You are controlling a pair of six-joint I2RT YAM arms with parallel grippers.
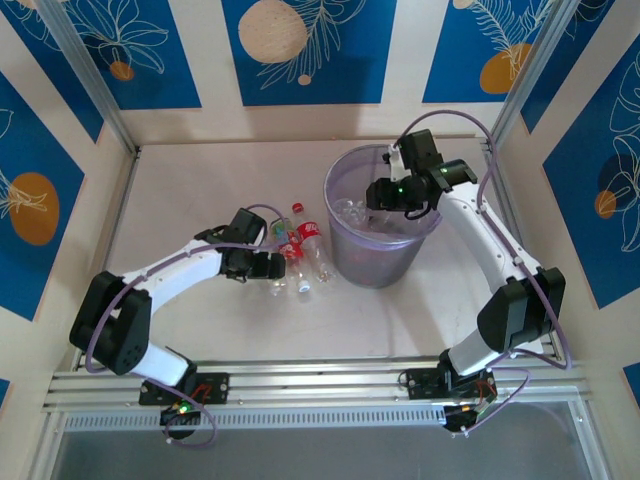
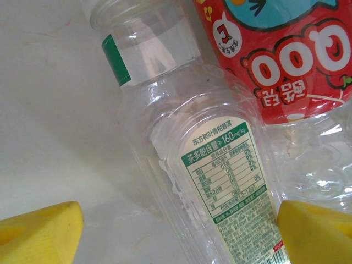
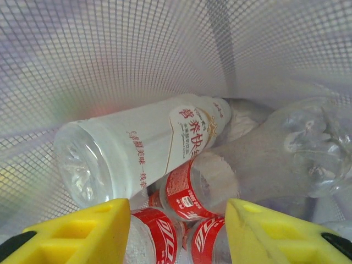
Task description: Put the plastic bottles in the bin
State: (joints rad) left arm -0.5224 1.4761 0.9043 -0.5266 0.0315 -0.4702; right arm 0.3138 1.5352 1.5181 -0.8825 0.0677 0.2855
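Abutting green-label bottle (image 2: 220,181): red-label bottle (image 2: 286,60)

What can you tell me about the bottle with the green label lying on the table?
The green-label bottle is clear, thin, ridged plastic and looks empty. Its white label with green edging carries a printed table. It lies on its side on the white table, right against a red-labelled bottle. The left gripper is open around it, one yellow finger on each side; whether either touches it is unclear.
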